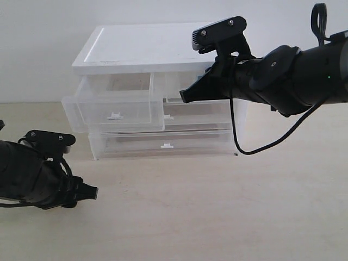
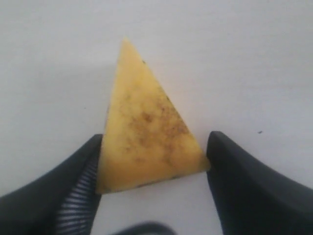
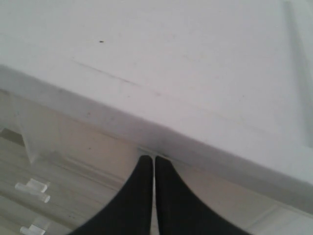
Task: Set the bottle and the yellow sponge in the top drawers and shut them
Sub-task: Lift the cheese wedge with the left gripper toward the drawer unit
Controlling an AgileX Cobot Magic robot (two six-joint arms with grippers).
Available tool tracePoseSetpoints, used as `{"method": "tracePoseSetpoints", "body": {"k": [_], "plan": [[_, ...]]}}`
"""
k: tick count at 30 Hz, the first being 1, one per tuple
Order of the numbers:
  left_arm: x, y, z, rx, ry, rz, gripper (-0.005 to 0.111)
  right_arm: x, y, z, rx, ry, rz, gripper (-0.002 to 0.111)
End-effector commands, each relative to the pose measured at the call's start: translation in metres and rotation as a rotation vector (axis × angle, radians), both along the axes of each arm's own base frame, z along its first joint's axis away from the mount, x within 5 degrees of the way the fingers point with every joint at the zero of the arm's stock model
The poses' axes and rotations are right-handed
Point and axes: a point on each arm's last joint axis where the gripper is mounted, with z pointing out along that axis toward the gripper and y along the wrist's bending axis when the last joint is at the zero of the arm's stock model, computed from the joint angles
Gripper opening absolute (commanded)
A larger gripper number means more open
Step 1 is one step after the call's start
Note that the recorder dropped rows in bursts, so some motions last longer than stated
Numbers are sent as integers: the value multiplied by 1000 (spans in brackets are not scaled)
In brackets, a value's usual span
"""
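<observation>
- Exterior: the drawer unit [image 1: 157,54] sits at the far side of the worktop [image 1: 217,206].
- The top-left drawer [image 1: 117,106] stands out well proud of the unit front. The top-right drawer [image 1: 201,114] sits back in line with the full-width drawer [image 1: 163,144] below it.
- The right end effector [image 1: 186,97] is up at the top-right drawer's front, just under the white top [image 1: 141,46], tip pointing left.
- The left end effector [image 1: 93,192] is low over the near-left worktop, well apart from the unit. The sponge is hidden from this angle.
- Left wrist: the yellow sponge [image 2: 146,132] lies flat on the worktop [image 2: 244,58], with its pointed end facing away from the end effector.
- The left end effector [image 2: 154,142] is set wide across the sponge's broad end. Both fingers [image 2: 78,191] touch its corners, so it is gripping the sponge.
- Right wrist: the right end effector [image 3: 154,159] has its fingers pressed together with nothing between them.
- Its tips sit at the seam under the white top [image 3: 171,63]. Small white tab handles [image 3: 32,188] show off to one side.
</observation>
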Motion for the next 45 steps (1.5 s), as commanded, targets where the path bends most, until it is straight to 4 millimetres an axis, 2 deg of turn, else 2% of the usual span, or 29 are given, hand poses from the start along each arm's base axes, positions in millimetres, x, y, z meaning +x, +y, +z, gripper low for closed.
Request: {"method": "tracePoseSetpoints", "body": {"k": [1, 8, 11, 16, 24, 27, 32, 42, 45], "plan": [[0, 0, 0, 0, 6, 0, 4, 1, -1, 7, 2, -22, -1, 0], [0, 4, 1, 30, -4, 16, 4, 1, -1, 7, 2, -22, -1, 0], [-4, 6, 10, 27, -25, 20, 4, 1, -1, 7, 2, -22, -1, 0], [-16, 12, 45, -3, -115, 2, 4, 1, -1, 7, 2, -22, -1, 0], [-46, 26, 83, -51, -229, -10, 4, 1, -1, 7, 2, -22, -1, 0], [-53, 27, 99, -60, -280, -64, 4, 1, -1, 7, 2, -22, -1, 0], [-53, 23, 132, -114, -390, -118, 4, 1, -1, 7, 2, -22, -1, 0], [-38, 15, 170, -126, -508, -157, 4, 1, -1, 7, 1, -26, -3, 0], [-34, 8, 182, -158, -540, -207, 4, 1, -1, 7, -15, -35, 8, 6]]}}
